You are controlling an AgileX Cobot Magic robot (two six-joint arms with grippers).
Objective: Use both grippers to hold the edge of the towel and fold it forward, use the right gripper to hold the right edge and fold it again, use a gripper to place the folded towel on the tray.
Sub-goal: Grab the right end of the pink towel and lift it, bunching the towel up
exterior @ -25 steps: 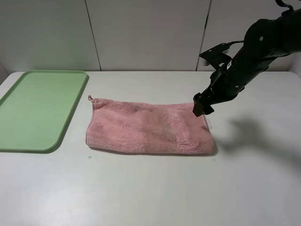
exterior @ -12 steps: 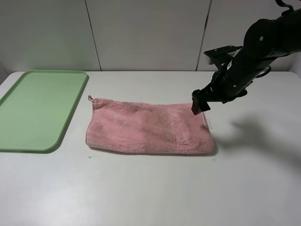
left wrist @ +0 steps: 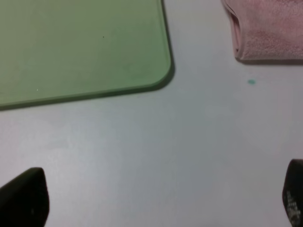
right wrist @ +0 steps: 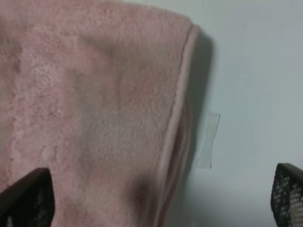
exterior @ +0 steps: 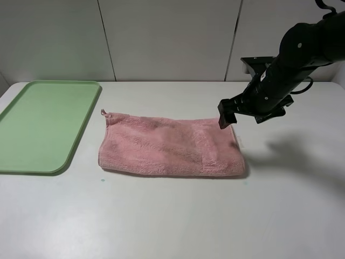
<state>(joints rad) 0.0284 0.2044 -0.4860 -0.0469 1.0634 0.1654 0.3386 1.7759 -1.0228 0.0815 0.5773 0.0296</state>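
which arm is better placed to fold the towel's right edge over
Right. The right gripper hangs open over the right edge of the towel; the left gripper sits near the tray corner, off the towel.

1. Wall (exterior: 161, 38): pale panels, split by dark vertical seams (exterior: 106, 40).
2. Table (exterior: 172, 226): white matte top; one small green speck (exterior: 102, 181).
3. Light: even, diffuse; soft shadow (exterior: 294, 154) on the table's right side.
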